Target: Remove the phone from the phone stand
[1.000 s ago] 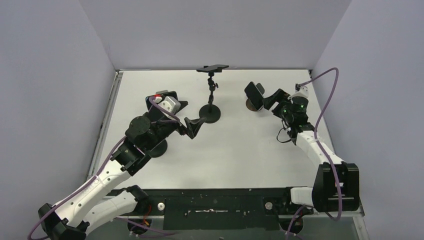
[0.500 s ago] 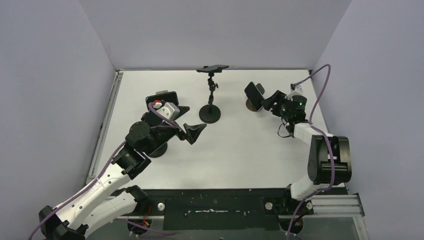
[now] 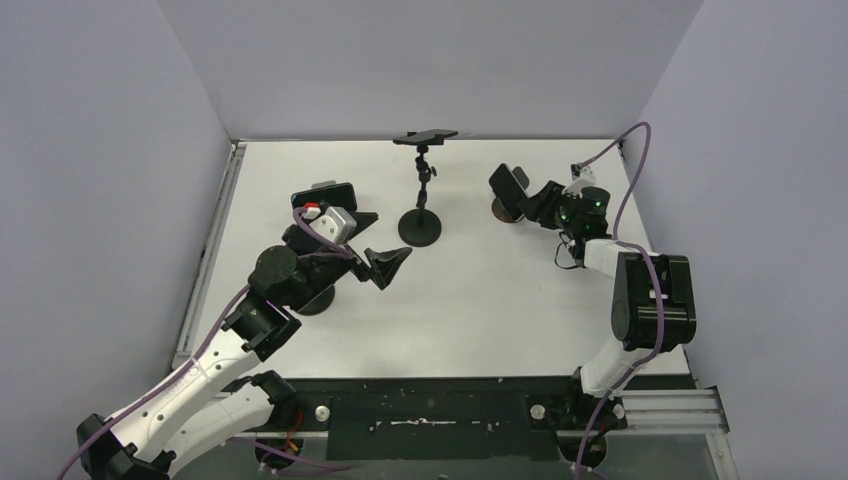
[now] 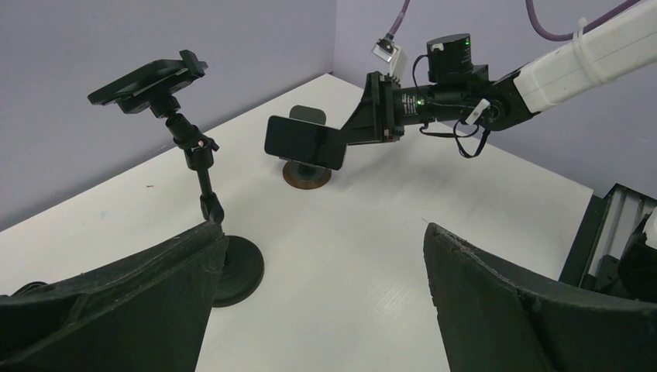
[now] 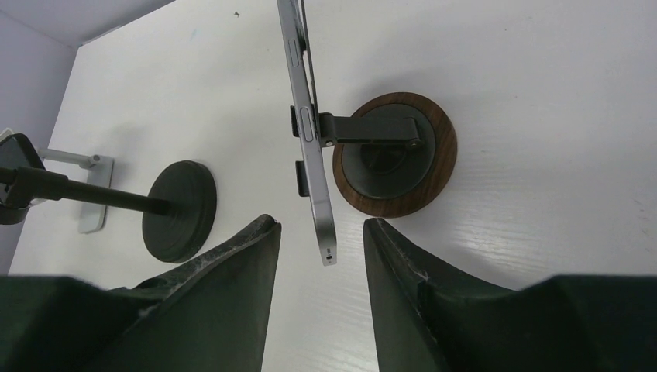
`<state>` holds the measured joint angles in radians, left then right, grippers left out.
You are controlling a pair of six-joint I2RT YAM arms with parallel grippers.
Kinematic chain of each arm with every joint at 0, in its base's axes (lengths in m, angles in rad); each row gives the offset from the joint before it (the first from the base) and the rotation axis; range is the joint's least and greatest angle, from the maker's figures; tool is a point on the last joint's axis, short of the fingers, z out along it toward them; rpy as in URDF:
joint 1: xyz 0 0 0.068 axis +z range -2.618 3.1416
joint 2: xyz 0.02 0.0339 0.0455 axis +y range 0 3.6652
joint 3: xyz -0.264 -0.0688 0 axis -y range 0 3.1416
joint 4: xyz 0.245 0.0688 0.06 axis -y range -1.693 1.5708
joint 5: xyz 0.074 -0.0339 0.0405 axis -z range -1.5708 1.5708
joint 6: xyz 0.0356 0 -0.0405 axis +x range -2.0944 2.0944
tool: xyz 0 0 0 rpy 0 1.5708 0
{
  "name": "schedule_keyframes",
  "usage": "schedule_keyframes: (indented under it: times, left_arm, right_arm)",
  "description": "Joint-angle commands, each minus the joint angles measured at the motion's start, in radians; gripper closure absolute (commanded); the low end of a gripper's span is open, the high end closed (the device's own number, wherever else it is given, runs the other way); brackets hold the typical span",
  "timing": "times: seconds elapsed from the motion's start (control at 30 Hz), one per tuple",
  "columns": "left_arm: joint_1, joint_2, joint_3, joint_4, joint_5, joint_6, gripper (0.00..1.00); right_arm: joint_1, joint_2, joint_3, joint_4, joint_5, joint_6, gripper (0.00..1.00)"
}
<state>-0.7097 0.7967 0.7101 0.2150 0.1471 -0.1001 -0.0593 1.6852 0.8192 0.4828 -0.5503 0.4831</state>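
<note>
The phone [image 5: 310,139] sits edge-on on a phone stand with a round wooden base [image 5: 434,167], at the table's right back [image 3: 509,187]. My right gripper [image 5: 319,225] straddles the phone's near end. A gap shows on both sides, so it is open and not touching. In the left wrist view the same phone [image 4: 304,142] is seen landscape on its stand [image 4: 307,175], with the right fingers reaching it from the right. My left gripper [image 4: 321,232] hangs wide open and empty over the table's middle [image 3: 390,235].
A black tripod stand [image 3: 421,226] holds a second phone [image 3: 425,135] high at the back centre; its round base [image 5: 180,209] lies left of my right fingers. A third phone on a stand [image 3: 325,190] is behind my left arm. Walls enclose the back and sides.
My right jaws have narrowed around the phone's end and the right arm has folded up closer to the stand. My left gripper drew back a little from the tripod base.
</note>
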Motion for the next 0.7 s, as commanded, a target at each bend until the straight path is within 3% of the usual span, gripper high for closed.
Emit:
schedule_keyframes:
  times: [0.0, 0.27, 0.67]
  left_arm:
    - [0.004, -0.014, 0.000, 0.059, 0.013, 0.007, 0.03]
    - [0.001, -0.014, -0.005, 0.064, 0.019, 0.002, 0.03]
    - [0.001, -0.017, -0.008, 0.067, 0.016, 0.002, 0.03]
  right_arm:
    - [-0.007, 0.006, 0.051, 0.089, -0.029, -0.028, 0.57]
    - [-0.007, 0.029, 0.068, 0.081, -0.033, -0.038, 0.60]
    - [-0.004, 0.041, 0.067, 0.079, -0.037, -0.040, 0.73]
